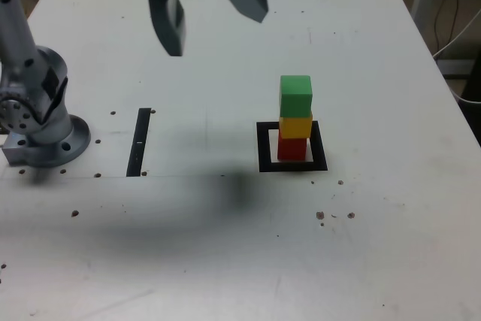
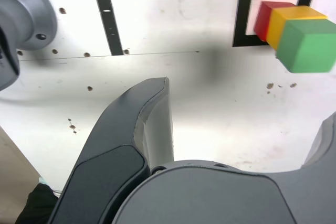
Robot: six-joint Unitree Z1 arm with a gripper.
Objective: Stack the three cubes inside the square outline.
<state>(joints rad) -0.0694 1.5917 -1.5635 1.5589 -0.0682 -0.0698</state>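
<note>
Stack stands complete, by the look of it: red cube [image 1: 293, 147] at the bottom, yellow cube [image 1: 296, 125] on it, green cube [image 1: 295, 94] on top, all within the square outline [image 1: 264, 146] on the white bench [image 1: 225, 261]. In the exterior view the stack sits at about 3 o'clock from the picture's centre.

Gripper [image 1: 214, 13] is high above the bench at roughly 11 o'clock from the stack in the exterior view, well apart from it, jaws spread wide and holding nothing. Wrist view confirms: one dark finger in the foreground, the other at the frame edge, a broad gap between, bare bench beneath.

Risks, as judgement:
- Green cube looks turned a little against the yellow one and shifted slightly off its face. Tower is not perfectly plumb, so a knock to the bench or a jolt from the arm could topple the top block.
- Red cube sits toward one side of the white centre, near the black frame. A nudge could push it onto the line.
- Any sweep of the arm back across the stack at low height would clip the green cube first.

Narrow black strip [image 1: 139, 142] and arm base [image 1: 45, 137] lie off to 9 o'clock of the stack, clear of it.
</note>
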